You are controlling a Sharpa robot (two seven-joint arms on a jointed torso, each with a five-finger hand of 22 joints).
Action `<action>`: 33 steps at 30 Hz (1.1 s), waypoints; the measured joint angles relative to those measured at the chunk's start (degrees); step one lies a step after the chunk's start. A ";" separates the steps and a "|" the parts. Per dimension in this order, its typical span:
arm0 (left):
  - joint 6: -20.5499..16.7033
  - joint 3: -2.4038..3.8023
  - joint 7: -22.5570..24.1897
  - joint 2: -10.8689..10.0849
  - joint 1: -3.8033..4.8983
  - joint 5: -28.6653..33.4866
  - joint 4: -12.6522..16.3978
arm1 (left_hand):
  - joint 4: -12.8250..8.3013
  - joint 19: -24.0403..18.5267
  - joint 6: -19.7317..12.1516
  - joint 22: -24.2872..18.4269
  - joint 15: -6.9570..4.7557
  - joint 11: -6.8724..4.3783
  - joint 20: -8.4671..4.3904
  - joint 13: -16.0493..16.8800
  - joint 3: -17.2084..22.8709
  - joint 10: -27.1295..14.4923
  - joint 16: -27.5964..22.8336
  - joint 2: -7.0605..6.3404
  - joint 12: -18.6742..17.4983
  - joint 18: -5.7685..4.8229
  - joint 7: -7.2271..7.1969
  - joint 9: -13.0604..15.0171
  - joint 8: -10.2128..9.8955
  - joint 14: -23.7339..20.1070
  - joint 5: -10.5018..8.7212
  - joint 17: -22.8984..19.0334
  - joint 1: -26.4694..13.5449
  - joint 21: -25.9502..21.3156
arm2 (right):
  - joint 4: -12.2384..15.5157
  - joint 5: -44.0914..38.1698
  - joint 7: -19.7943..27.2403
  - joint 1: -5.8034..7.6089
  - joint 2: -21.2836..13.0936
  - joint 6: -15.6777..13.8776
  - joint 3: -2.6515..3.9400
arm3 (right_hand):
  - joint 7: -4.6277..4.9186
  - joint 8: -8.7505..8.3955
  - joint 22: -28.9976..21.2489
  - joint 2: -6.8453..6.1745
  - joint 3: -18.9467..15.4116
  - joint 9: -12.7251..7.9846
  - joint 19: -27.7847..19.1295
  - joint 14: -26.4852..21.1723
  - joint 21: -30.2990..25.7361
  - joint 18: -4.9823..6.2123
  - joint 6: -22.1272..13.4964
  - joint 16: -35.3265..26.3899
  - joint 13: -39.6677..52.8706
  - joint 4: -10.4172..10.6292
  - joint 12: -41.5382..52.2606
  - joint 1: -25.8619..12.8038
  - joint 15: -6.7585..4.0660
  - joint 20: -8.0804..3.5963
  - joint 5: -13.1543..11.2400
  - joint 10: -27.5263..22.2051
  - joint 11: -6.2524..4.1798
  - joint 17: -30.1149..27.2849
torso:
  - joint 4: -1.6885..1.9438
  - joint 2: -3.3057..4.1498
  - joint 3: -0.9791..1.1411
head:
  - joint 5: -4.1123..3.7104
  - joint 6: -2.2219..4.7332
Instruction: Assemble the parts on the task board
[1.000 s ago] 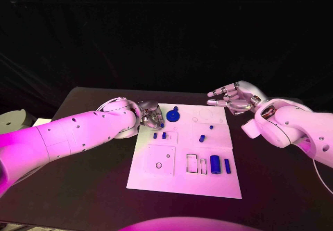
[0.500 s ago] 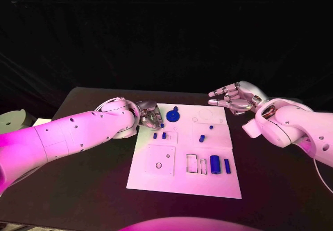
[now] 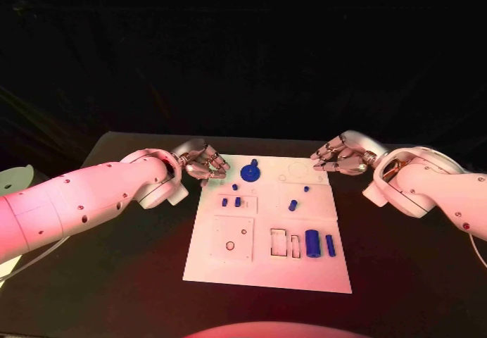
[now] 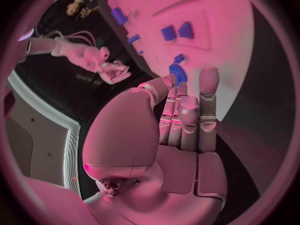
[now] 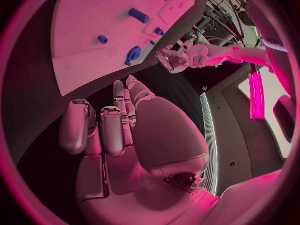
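While the task board (image 3: 269, 222) lies in the middle of the black table (image 3: 112, 232), the left hand (image 3: 203, 163) hovers at its far left corner, fingers curled inward and holding nothing. The right hand (image 3: 340, 156) hangs beside the far right corner, fingers also curled and empty. Blue parts (image 3: 314, 242) rest on the board; a round blue part (image 3: 252, 170) lies near its far edge.

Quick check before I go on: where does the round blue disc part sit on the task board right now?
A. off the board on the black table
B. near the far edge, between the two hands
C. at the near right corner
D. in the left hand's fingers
B: the round blue disc lies on the task board near its far edge, between the left hand and the right hand, touched by neither.
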 measured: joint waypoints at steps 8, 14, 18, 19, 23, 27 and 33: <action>-0.51 -0.47 12.07 -2.38 -0.06 33.00 4.47 | -0.40 -1.62 0.50 -2.11 -0.59 -1.01 -0.24 1.03 -2.82 2.30 -1.35 0.65 3.03 -0.02 -0.33 0.00 0.66 -1.81 0.00 -2.97 -0.65 -2.88 | 2.10 -18.86 -5.47 -1.47 0.65 2.58 -0.01 | -0.59 -0.24 -0.19 -2.14 3.93 -0.18 0.34 0.00 -0.08 0.00 1.20 -0.57 -7.78 0.59 -3.69 -1.16 0.00 -0.34 -2.14 2.10 -0.30 -0.01 | -0.01 0.05 -0.08 | -1.52 0.55; 0.26 -0.64 15.91 -3.54 -0.16 46.08 6.49 | -0.32 -1.62 0.50 -2.27 -0.59 -1.01 -0.24 1.16 -3.79 2.30 -1.35 1.03 3.46 -0.02 -0.33 0.01 0.79 -1.81 0.00 -3.36 -1.03 -3.11 | 2.89 -27.51 -7.97 -2.23 1.44 4.45 -0.03 | -0.59 -0.24 -0.59 -3.10 5.81 -0.37 0.54 -0.11 -0.55 0.00 1.20 -0.89 -11.02 1.22 -4.97 -1.66 -0.52 -0.54 -3.10 2.10 -0.29 -0.32 | -0.04 0.12 -0.08 | -1.85 0.79; 0.59 -0.68 17.18 -3.96 -0.20 50.28 7.12 | -0.23 -1.62 0.50 -2.35 -0.58 -1.01 -0.24 1.22 -4.07 2.30 -1.35 1.03 3.74 -0.03 -0.33 0.01 0.79 -1.81 0.00 -3.52 -1.03 -3.32 | 2.81 -30.83 -8.99 -2.58 2.23 5.33 -0.02 | -0.60 -0.24 -0.98 -3.59 6.90 -0.45 0.32 0.01 -0.91 0.00 1.20 -1.12 -12.65 1.46 -5.52 -1.80 -0.82 -0.76 -3.10 2.10 -0.29 -0.64 | -0.10 0.15 -0.07 | -1.91 0.87; 0.67 -0.68 17.44 -4.04 -0.21 51.14 7.27 | -0.23 -1.62 0.50 -2.35 -0.58 -1.01 -0.24 1.22 -4.07 2.30 -1.35 1.03 3.74 -0.03 -0.33 0.01 0.79 -1.81 0.00 -3.52 -1.03 -3.31 | 2.74 -31.50 -9.20 -2.69 2.49 5.54 -0.02 | -0.59 -0.24 -0.98 -3.88 7.07 -0.50 0.32 0.01 -0.91 0.00 1.20 -1.12 -13.01 1.39 -5.74 -2.00 -0.82 -0.76 -3.10 2.10 -0.29 -0.70 | -0.11 0.15 -0.07 | -1.91 0.88; 0.93 -0.69 18.04 -4.19 -0.22 53.06 7.82 | -0.21 -1.62 0.49 -2.43 -0.57 -1.01 -0.24 1.28 -4.40 2.29 -1.35 1.25 3.80 -0.03 -0.34 0.01 0.79 -1.80 0.00 -3.82 -1.25 -3.31 | 2.32 -32.96 -9.66 -3.06 3.28 6.07 -0.01 | -0.60 -0.24 -1.15 -3.93 7.95 -0.51 0.32 -0.20 -0.91 0.00 1.19 -1.32 -14.18 1.46 -6.10 -2.05 -1.03 -0.76 -3.31 2.10 -0.29 -0.91 | -0.11 0.18 -0.05 | -1.90 0.85; 1.18 -0.70 18.35 -4.22 -0.23 54.09 8.21 | -0.21 -1.62 0.49 -2.43 -0.68 -1.02 -0.24 1.28 -4.40 2.29 -1.35 1.25 3.94 -0.04 -0.34 0.01 0.79 -1.92 0.00 -3.99 -1.25 -3.32 | 1.60 -33.95 -9.94 -3.42 4.11 6.54 -0.01 | -0.60 -0.24 -1.17 -3.93 7.95 -0.52 0.32 -0.20 -0.91 0.00 1.19 -1.34 -14.30 1.47 -6.15 -2.05 -1.03 -0.76 -3.32 2.10 -0.29 -0.91 | -0.07 0.19 -0.04 | -1.90 0.74; 1.45 -0.72 18.50 -4.31 -0.24 54.95 8.37 | -0.45 -1.62 0.49 -2.51 -0.59 -1.02 -0.24 1.28 -4.64 2.28 -1.60 1.25 3.94 -0.03 -0.34 0.01 0.79 -2.20 0.00 -4.36 -1.25 -3.54 | 0.49 -34.65 -10.10 -3.66 5.06 6.95 -0.03 | -0.61 -0.24 -1.30 -3.93 9.26 -0.51 0.31 0.00 -1.22 -0.01 1.19 -1.34 -15.52 1.78 -6.15 -2.05 -1.23 -1.16 -3.69 2.10 -0.29 -1.02 | -0.04 0.19 -0.02 | -1.79 0.59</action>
